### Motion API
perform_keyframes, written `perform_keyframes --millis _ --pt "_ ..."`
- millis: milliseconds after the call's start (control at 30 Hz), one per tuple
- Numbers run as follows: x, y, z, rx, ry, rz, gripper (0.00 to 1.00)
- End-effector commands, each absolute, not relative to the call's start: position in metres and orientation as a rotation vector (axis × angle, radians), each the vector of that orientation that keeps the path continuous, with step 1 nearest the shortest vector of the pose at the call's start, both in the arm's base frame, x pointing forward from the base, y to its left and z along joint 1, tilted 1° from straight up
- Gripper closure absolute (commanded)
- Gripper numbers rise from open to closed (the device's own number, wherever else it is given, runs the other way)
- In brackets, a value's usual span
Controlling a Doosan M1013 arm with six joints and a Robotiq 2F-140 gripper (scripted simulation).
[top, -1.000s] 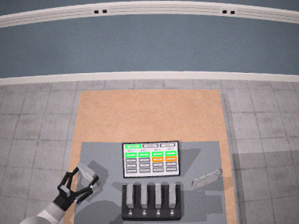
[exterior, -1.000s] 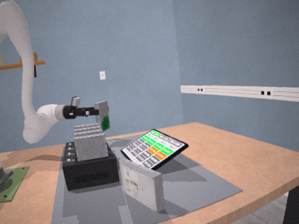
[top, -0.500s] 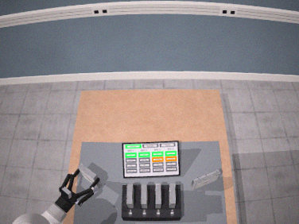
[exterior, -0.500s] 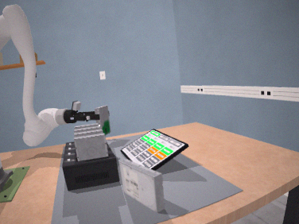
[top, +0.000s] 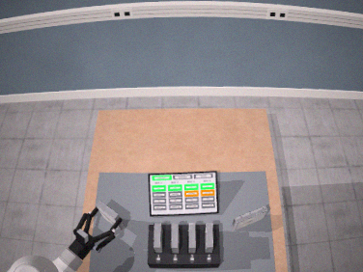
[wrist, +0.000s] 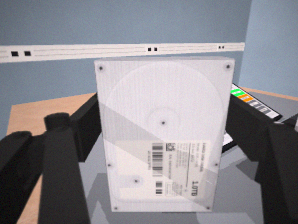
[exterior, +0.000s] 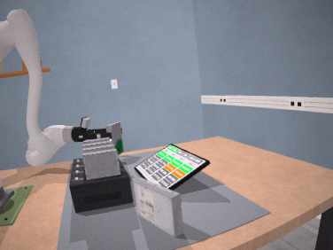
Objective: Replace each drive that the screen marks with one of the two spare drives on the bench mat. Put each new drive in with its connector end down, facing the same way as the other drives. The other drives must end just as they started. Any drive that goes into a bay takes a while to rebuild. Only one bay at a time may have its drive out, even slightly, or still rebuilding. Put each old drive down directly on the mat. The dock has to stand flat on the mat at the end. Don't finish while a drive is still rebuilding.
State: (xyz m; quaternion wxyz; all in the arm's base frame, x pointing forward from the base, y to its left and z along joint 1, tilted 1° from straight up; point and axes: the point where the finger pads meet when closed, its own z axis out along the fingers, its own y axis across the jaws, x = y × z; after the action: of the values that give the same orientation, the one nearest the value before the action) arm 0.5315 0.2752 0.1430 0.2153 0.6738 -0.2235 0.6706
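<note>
My gripper (top: 103,225) (exterior: 106,132) (wrist: 161,105) is shut on a grey spare drive (top: 109,210) (exterior: 116,133) (wrist: 162,135) and holds it in the air over the left part of the grey mat (top: 246,185) (exterior: 221,204), left of the dock. In the wrist view the drive's label side faces the camera. The black dock (top: 183,260) (exterior: 99,192) holds four upright drives (top: 175,236) (exterior: 102,160). The screen (top: 182,193) (exterior: 173,166) shows orange cells in its third and fourth columns. A second spare drive (top: 250,218) (exterior: 157,206) rests on the mat right of the dock.
The mat lies on a wooden table (top: 183,135) (exterior: 266,173). The robot's green base plate (exterior: 13,204) is at the table's left end. The tilted screen stands just behind the dock.
</note>
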Motion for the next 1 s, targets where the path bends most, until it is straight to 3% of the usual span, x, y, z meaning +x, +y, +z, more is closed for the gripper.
perform_keyframes --millis 0,967 --pt "0.532 0.275 0.139 1.868 -0.621 1.861 0.90" --pt "0.532 0.276 0.114 1.868 -0.621 1.861 0.90"
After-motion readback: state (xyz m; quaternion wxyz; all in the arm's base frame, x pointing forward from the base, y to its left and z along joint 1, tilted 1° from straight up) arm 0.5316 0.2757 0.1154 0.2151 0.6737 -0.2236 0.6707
